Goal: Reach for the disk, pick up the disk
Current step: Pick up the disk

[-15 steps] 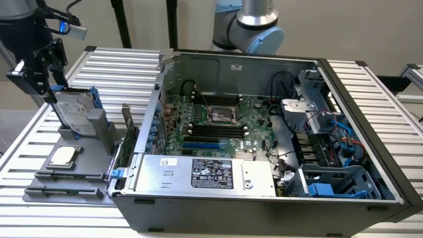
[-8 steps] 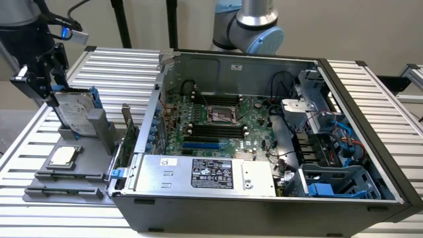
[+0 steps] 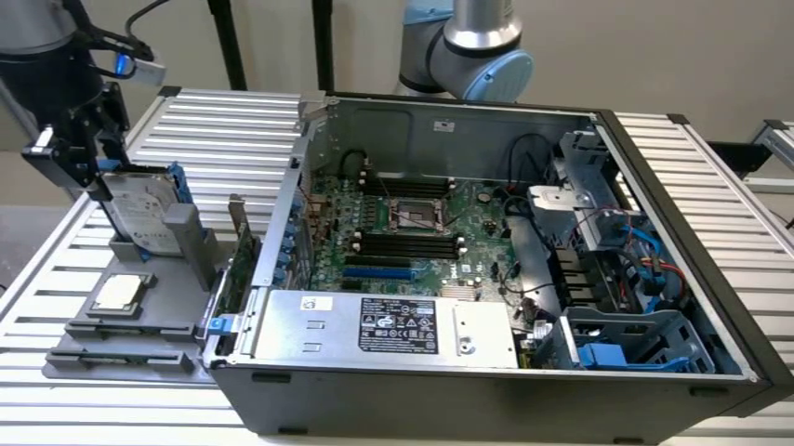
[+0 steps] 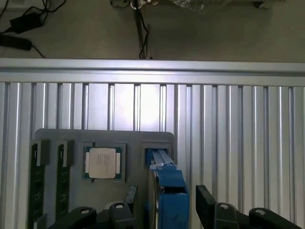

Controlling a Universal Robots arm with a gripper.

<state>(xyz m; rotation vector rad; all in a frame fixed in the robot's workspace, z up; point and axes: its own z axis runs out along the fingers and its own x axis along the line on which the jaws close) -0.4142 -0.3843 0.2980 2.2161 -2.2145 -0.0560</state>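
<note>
At the exterior view's left, the end effector (image 3: 85, 172) hangs with jaws spread on either side of the disk (image 3: 139, 212). The disk stands upright in a grey holder (image 3: 186, 358) on the worktop (image 3: 99, 409). An open computer case (image 3: 496, 404) sits to the right.

A smooth silver-grey metal arm tube (image 3: 482, 20) meets a rounded grey joint housing (image 3: 478, 70), and a pale blue plastic cap (image 3: 429, 11) sits just beside the tube. At the exterior view's left, the wrist is a dark cylindrical housing (image 3: 37, 46). Thin black cables (image 3: 110, 35) loop off it toward a small blue-and-silver plug (image 3: 137, 67). Below hangs a matte black, angular tool body (image 3: 72, 139) with a small pale fastener on its edge. In the wrist view the jaws are black, blocky and flat-faced, and their curved black links carry round silver-ringed pivot pins (image 4: 85, 211).
</note>
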